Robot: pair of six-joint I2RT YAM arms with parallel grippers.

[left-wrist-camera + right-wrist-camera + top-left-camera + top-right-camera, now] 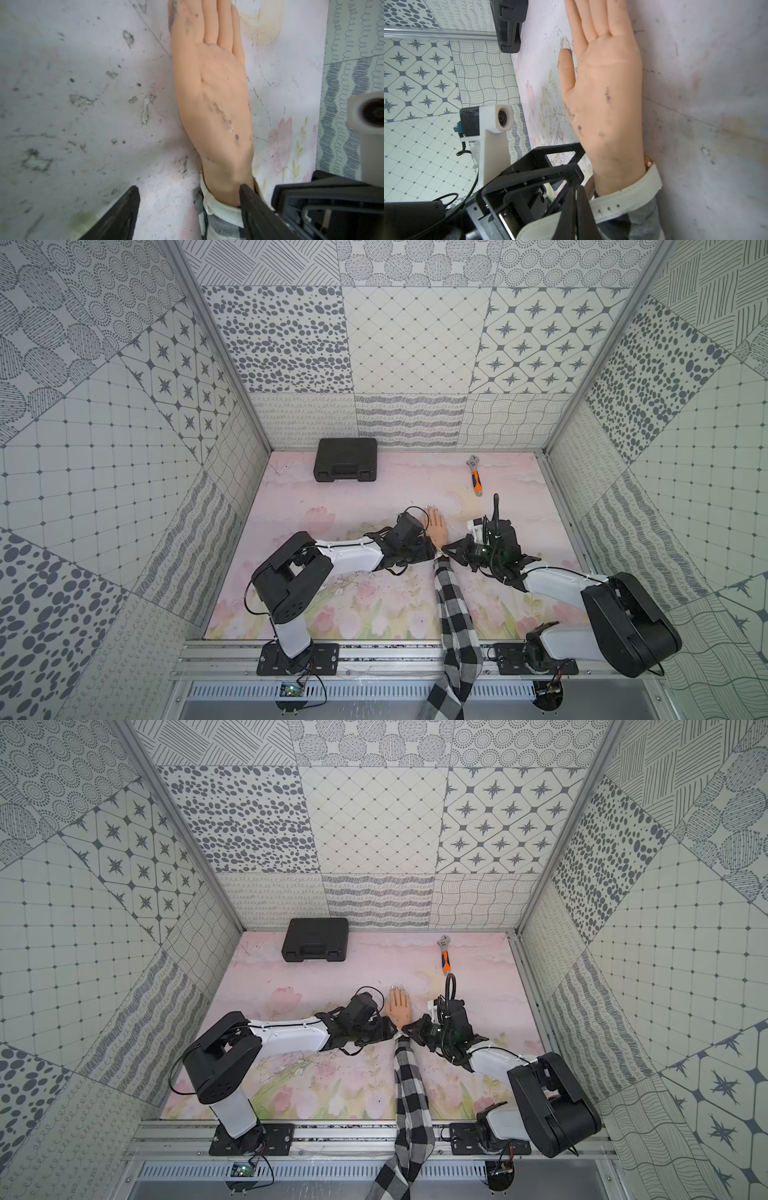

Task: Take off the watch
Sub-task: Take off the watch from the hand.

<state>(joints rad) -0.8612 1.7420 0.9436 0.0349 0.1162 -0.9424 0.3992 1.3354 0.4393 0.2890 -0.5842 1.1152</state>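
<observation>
Down at the wrist of the mannequin hand [436, 526], mid-bench [353, 510], the watch [633, 193] sits wrapped around it, pale strap right at the edge of the checked sleeve [453, 614]. Right gripper [576, 191]: jaws clenched on the strap's loose tail. Left gripper [188, 187] on the opposite side: jaws spread, one finger against the wrist by the strap, its partner out over bare bench
</observation>
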